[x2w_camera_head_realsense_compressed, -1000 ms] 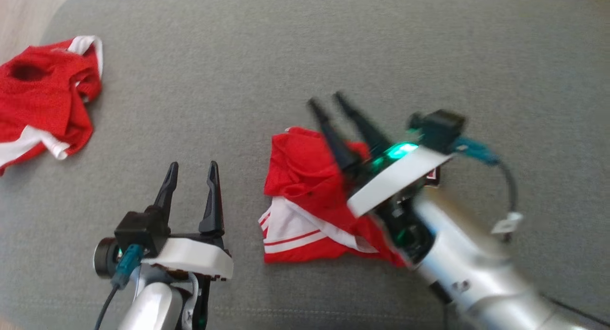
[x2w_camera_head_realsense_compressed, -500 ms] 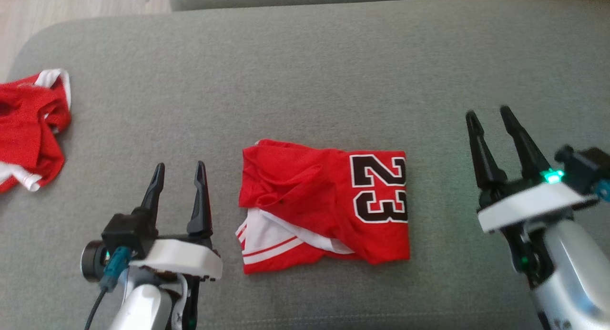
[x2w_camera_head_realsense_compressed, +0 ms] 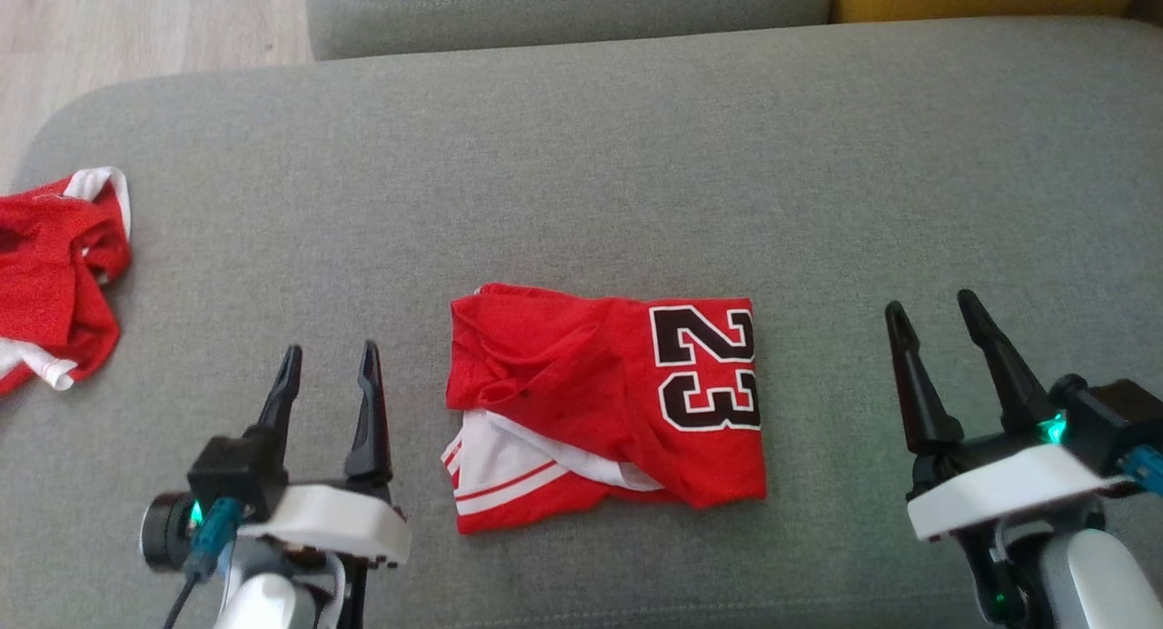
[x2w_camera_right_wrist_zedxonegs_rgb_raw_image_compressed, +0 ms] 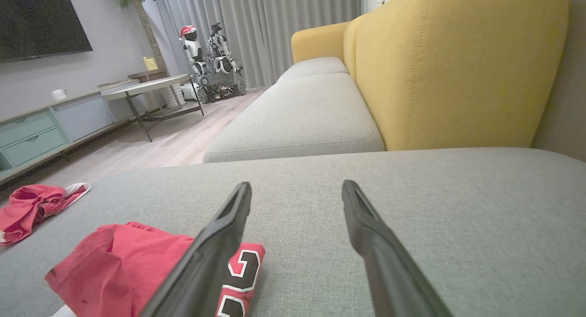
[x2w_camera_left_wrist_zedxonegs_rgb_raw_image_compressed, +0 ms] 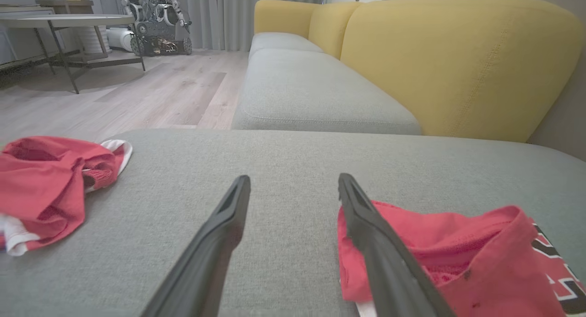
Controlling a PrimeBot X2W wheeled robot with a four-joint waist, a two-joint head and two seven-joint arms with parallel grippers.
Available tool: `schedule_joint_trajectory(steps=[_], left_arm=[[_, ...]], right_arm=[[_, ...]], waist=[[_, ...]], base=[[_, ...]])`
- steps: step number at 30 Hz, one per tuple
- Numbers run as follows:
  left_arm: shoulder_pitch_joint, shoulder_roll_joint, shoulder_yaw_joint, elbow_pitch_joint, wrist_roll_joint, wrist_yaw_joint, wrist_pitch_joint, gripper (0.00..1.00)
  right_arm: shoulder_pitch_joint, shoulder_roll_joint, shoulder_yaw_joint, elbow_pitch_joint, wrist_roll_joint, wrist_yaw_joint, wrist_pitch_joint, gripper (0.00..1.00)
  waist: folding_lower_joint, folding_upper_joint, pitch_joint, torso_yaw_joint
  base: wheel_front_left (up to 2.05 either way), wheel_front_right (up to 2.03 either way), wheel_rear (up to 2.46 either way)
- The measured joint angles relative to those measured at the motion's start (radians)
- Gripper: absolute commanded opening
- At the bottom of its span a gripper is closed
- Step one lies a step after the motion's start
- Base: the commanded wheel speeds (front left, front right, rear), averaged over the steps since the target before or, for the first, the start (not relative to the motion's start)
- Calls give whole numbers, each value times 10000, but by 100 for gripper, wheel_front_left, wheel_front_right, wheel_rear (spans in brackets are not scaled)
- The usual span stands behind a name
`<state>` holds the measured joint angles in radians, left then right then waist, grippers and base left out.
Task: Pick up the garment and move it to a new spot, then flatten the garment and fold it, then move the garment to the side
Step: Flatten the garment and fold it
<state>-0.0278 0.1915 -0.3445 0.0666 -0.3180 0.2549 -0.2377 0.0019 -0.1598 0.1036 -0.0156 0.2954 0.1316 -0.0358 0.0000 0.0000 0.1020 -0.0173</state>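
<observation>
The garment (x2w_camera_head_realsense_compressed: 604, 402), a red jersey with white trim and a black "23", lies folded into a rough rectangle on the grey cushion (x2w_camera_head_realsense_compressed: 581, 174), midway between my arms. It also shows low right in the left wrist view (x2w_camera_left_wrist_zedxonegs_rgb_raw_image_compressed: 458, 257) and low left in the right wrist view (x2w_camera_right_wrist_zedxonegs_rgb_raw_image_compressed: 128, 266). My left gripper (x2w_camera_head_realsense_compressed: 329, 361) hovers open just left of it, fingers empty, seen as well in its own view (x2w_camera_left_wrist_zedxonegs_rgb_raw_image_compressed: 293, 182). My right gripper (x2w_camera_head_realsense_compressed: 934, 309) stands open to the jersey's right, apart from it and holding nothing (x2w_camera_right_wrist_zedxonegs_rgb_raw_image_compressed: 296, 188).
A second red and white garment (x2w_camera_head_realsense_compressed: 54, 274) lies crumpled at the cushion's far left edge. Behind are another grey seat cushion (x2w_camera_left_wrist_zedxonegs_rgb_raw_image_compressed: 316, 92), a yellow backrest (x2w_camera_right_wrist_zedxonegs_rgb_raw_image_compressed: 458, 65), wooden floor (x2w_camera_left_wrist_zedxonegs_rgb_raw_image_compressed: 114, 92) and a side table (x2w_camera_right_wrist_zedxonegs_rgb_raw_image_compressed: 151, 90).
My right gripper has drawn back off the jersey to its right side, uncovering the "23". The camera has tilted, shifting the whole picture down. The left arm has stayed put.
</observation>
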Motion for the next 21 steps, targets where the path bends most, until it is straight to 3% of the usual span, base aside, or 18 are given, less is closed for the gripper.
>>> schedule_joint_trajectory(steps=[21], left_arm=[[430,173,-79,-282,0,178,236,100]], right_arm=[[318,207,-253,-472,-242,0,512,100]], waist=[[0,0,-42,196]], base=[[0,0,0]])
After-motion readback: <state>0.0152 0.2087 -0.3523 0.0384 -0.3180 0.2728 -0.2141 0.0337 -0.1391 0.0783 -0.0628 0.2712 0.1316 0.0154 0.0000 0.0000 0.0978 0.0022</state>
